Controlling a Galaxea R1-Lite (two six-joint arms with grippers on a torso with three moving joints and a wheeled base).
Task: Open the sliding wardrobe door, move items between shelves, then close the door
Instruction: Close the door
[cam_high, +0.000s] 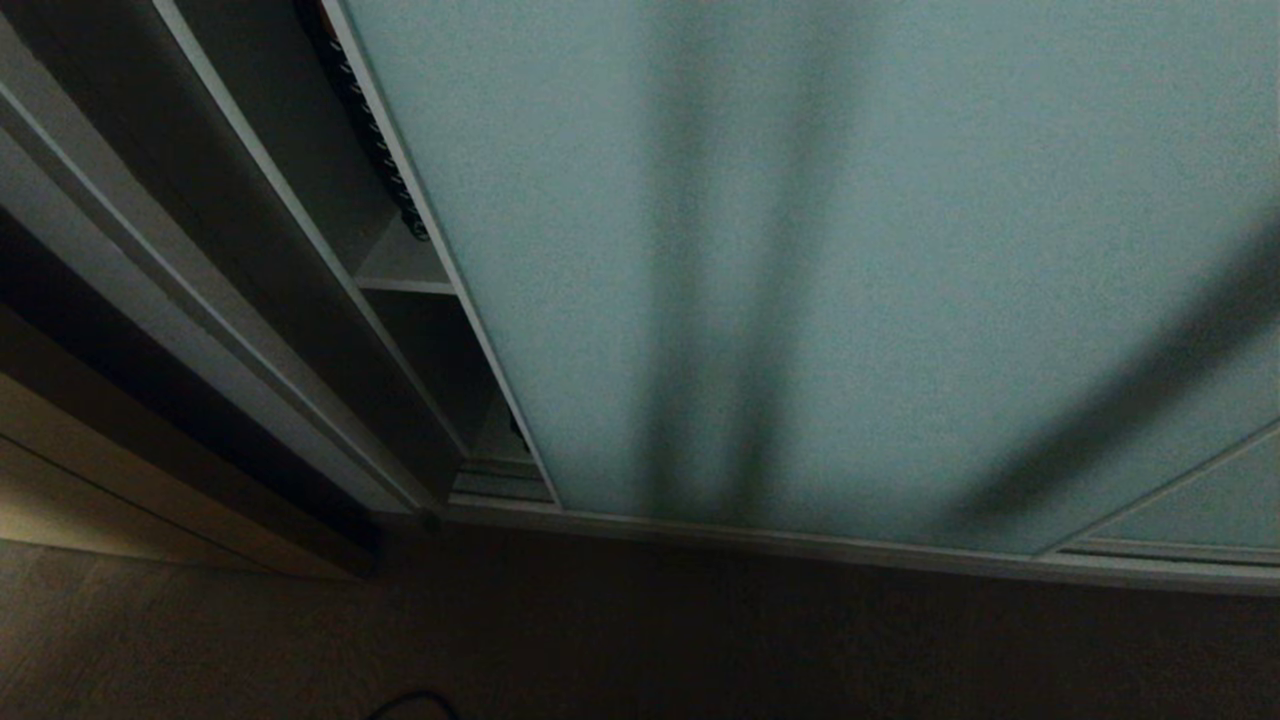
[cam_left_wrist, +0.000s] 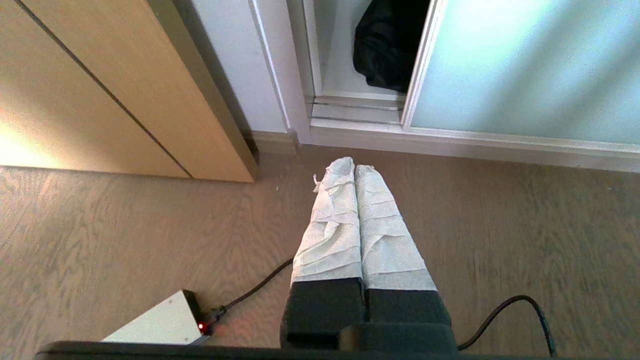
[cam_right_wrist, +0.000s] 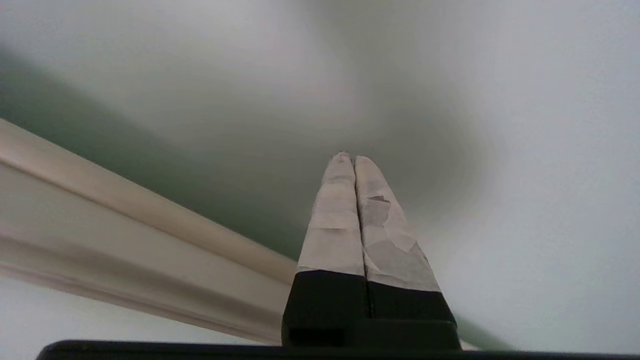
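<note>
The sliding door (cam_high: 820, 260) fills most of the head view, with only a narrow gap at the upper left showing a shelf (cam_high: 405, 285); in the left wrist view the black bag (cam_left_wrist: 387, 42) sits inside at the floor-level opening. The right gripper (cam_right_wrist: 348, 159), fingers pressed together and empty, points at the frosted panel near its frame. I'd press flat and push steadily sideways, watching for slipping. The left gripper (cam_left_wrist: 355, 167) hangs closed over the floor.

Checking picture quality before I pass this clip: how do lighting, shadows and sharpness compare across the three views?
Head view: dim, with long dark shadow bands across the sliding door. Left wrist view: bright and sharp, a warm glare patch on the wooden panel. Right wrist view: the frosted panel is smeared and soft, with a shadow around the right hand.
</note>
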